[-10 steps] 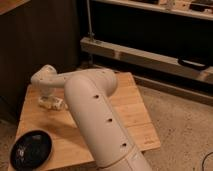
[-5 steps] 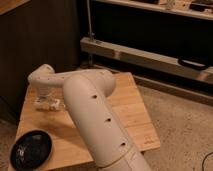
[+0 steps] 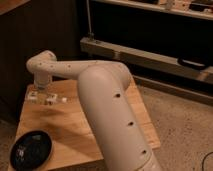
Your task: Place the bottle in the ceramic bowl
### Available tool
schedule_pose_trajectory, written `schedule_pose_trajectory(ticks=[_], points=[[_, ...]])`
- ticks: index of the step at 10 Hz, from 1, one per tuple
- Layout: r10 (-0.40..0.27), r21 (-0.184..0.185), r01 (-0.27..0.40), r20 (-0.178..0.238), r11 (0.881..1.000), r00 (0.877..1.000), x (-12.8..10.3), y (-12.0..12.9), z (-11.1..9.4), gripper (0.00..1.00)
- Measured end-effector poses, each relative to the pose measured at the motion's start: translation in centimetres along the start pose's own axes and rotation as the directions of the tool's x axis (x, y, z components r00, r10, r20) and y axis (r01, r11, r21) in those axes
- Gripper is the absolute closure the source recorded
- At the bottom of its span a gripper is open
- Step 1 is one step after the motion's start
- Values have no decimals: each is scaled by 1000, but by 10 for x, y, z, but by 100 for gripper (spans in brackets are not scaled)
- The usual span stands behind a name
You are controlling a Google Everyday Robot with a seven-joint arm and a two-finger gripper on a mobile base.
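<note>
Overall: a white robot arm (image 3: 107, 115) reaches from the near right across a wooden desk (image 3: 65, 127) to its far left part.
Pincer: pointing straight down at the desk surface (image 3: 44, 96), closed, and by the look of it clamped around the bottle.
Bottle: small and white (image 3: 51, 99), held in the air above the desk's far left, directly under the pincer; its long axis seems to run left to right, with pale ends showing on either side.
Ceramic bowl: round, glossy black (image 3: 31, 150), at the near left corner of the desk, well apart from the bottle.
Key relation: the bowl lies toward the camera and slightly left of the pincer, so the carry probably runs along the desk's left side.
</note>
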Motion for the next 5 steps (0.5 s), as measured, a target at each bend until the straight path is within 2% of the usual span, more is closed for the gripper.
schedule_pose_trajectory(ticks=[1,3,5], points=[[-18,-27,19,37,999,999,-6,16,-16,100],[-59,-80,67,97,995,994,-23,55,-30,100],[-101,-154,128,171,980,980,-39,105,-46,100]])
